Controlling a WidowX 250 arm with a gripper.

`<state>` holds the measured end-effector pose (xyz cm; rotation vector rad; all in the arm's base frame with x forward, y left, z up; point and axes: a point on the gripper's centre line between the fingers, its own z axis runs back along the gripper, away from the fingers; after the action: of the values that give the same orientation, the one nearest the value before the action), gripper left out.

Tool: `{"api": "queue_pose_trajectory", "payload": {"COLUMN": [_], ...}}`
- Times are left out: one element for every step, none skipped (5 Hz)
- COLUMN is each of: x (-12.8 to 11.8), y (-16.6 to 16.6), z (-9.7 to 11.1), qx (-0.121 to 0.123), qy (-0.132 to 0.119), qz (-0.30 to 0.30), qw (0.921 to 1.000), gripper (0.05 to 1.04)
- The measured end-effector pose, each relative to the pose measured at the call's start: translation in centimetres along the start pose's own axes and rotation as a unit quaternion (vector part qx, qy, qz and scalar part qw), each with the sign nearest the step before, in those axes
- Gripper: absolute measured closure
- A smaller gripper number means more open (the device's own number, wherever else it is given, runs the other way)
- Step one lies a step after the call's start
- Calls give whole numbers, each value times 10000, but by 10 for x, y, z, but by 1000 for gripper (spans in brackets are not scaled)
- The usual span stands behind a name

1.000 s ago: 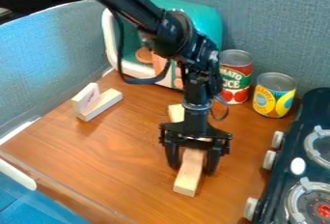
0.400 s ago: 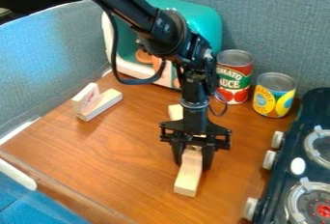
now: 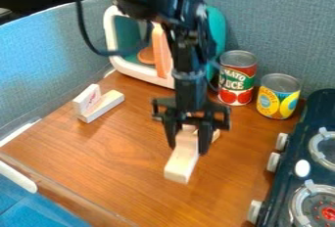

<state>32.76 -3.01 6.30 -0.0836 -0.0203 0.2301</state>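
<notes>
A: Where's the end effector [image 3: 188, 147]?
B: Over the middle of the surface [image 3: 98, 157], hanging down, its fingers pinching a long block [image 3: 181, 163] of pale wood, one finger along each side.

A: How does the block lie?
B: Lengthwise, with one end pointing toward the near edge and the other back between the fingers. I can't tell whether it touches the surface.

A: And that pale bit beside the fingers?
B: Another piece of wood [image 3: 216, 135], mostly hidden behind the end effector, on the side toward the stove [image 3: 303, 165]. Whether it touches the block, I can't tell.

A: What's near the left edge?
B: A short block [image 3: 105, 106] lying down, with a small slab [image 3: 87, 99] upright against it, red marks on its face.

A: And at the back?
B: A teal box [image 3: 217, 30] with a white rim stands by the far edge, an orange panel [image 3: 161, 50] at its open front. Right of it, toward the far right corner, are a red can [image 3: 237, 78] and a yellow can [image 3: 278, 96], both upright, near each other. The stove runs along the right edge.
</notes>
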Motion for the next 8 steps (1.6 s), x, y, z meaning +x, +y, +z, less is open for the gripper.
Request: {"api": "queue_pose_trajectory", "payload": {"x": [-11,-1,4,10,15,15,15,14], "y": [14,38,53,58,63,68,85,92], "z": [23,28,3,-13,-26,-35,-40,-28], "qx": [248,143,76,161,334,308,412,388], "qy": [138,183,532,711,858,717,536,198], "qz": [405,751,621,471,218,34,50,59], "qw": [9988,9969,9966,9962,9955,9969,9977,9990], "gripper": [508,508,508,508,508,508,508,508]}}
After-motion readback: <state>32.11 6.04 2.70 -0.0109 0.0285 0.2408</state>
